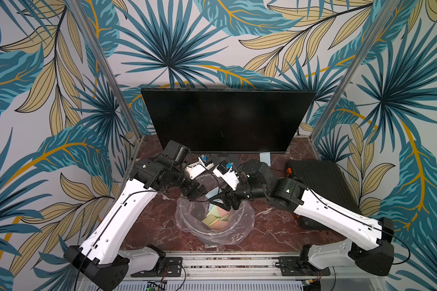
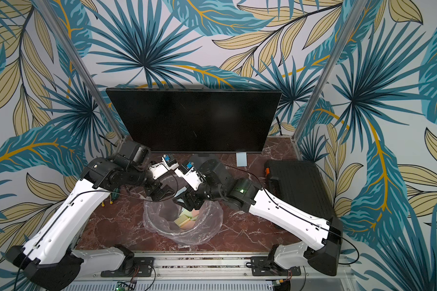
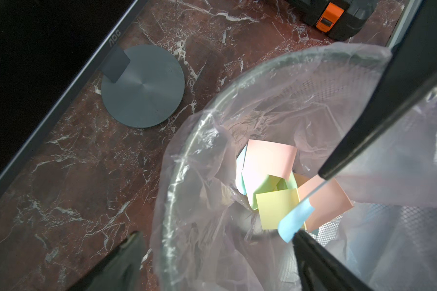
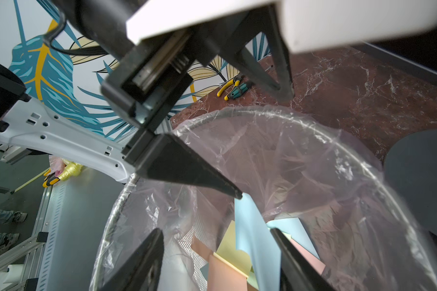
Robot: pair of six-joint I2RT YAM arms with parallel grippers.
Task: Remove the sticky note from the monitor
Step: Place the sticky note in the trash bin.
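Note:
The monitor point(image 1: 227, 118) point(image 2: 194, 118) stands dark at the back on its round grey base point(image 3: 143, 85). A pale blue sticky note point(image 4: 252, 239) point(image 3: 297, 218) hangs over the bin, its top corner clinging to one fingertip point(image 4: 234, 192) of my left gripper point(image 3: 217, 233), which is wide open. The note dangles between the spread fingers of my right gripper point(image 4: 216, 230), which is open and not pinching it. In both top views the two grippers point(image 1: 199, 194) point(image 1: 222, 201) meet above the bin's far rim. Another pale blue note point(image 1: 265, 158) point(image 2: 241, 159) shows at the monitor's lower right edge.
A mesh bin with a clear liner point(image 1: 247, 216) point(image 2: 213, 214) holds several yellow, pink and blue notes point(image 1: 216, 219). A black ribbed case with an orange latch point(image 1: 321, 186) lies at the right. Pliers and a screwdriver point(image 4: 234, 88) point(image 2: 111, 197) lie at the left.

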